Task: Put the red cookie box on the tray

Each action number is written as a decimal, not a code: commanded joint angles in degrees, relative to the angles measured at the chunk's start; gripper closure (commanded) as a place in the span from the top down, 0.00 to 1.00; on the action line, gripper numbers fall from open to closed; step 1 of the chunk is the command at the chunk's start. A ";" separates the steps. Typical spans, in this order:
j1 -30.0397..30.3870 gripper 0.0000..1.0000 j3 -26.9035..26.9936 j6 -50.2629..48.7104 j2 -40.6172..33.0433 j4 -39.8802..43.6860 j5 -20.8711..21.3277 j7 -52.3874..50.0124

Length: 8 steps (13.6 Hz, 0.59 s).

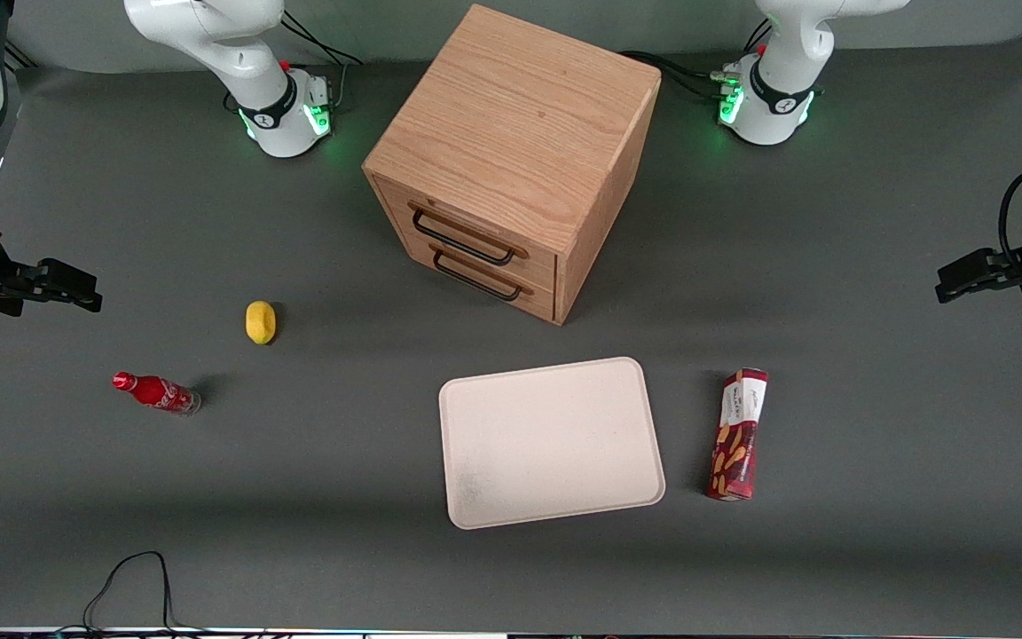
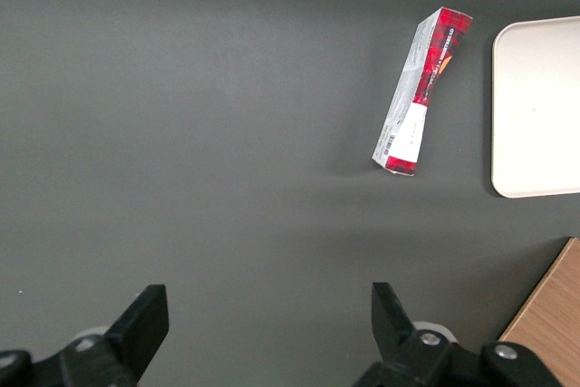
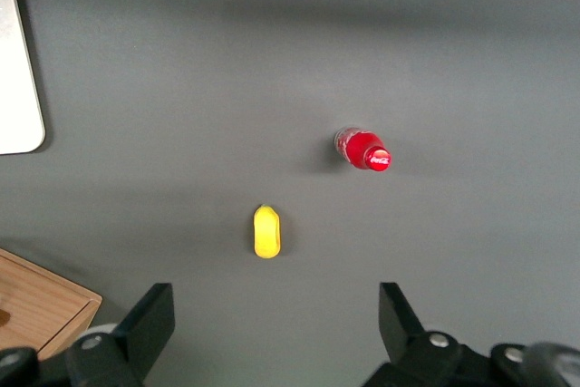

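1. We count one red cookie box point(image 1: 737, 435), lying on its long side on the grey table point(image 1: 875, 550) in the lower part of the front view. It is just beside the tray's short edge on the working arm's end and clearly slanted to that edge. A narrow strip of table shows between them, so they do not touch. The box's white end panel points away from the front camera.
2. We count one tray point(image 1: 551, 444), cream-white, flat on the table in the lower middle of the front view, with nothing on it.
3. We see one gripper point(image 1: 941, 288) on the working arm. It hangs above bare table at the edge of the front view, at mid height. It is well apart from the box and farther from the front camera than the box is.
4. In the left wrist view the gripper point(image 2: 265, 314) has two black fingers point(image 2: 145, 314), spread wide apart, with nothing between them. The box point(image 2: 421, 92) and a corner of the tray point(image 2: 539, 106) lie on the table below it.
5. We count one wooden cabinet point(image 1: 511, 133) in the upper middle of the front view. It has two drawers, each with one dark handle, two handles in all.
6. Toward the parked arm's end we count one small yellow object point(image 1: 260, 321) and one red soda bottle point(image 1: 156, 392), set apart from each other.
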 commanded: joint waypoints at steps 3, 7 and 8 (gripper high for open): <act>-0.88 0.99 -0.96 -5.15 9.20 12.23 -0.43 0.44; -5.00 0.98 -1.85 -7.10 21.59 26.39 -0.17 0.44; -6.93 0.99 -1.85 -6.67 24.41 29.73 -0.17 0.09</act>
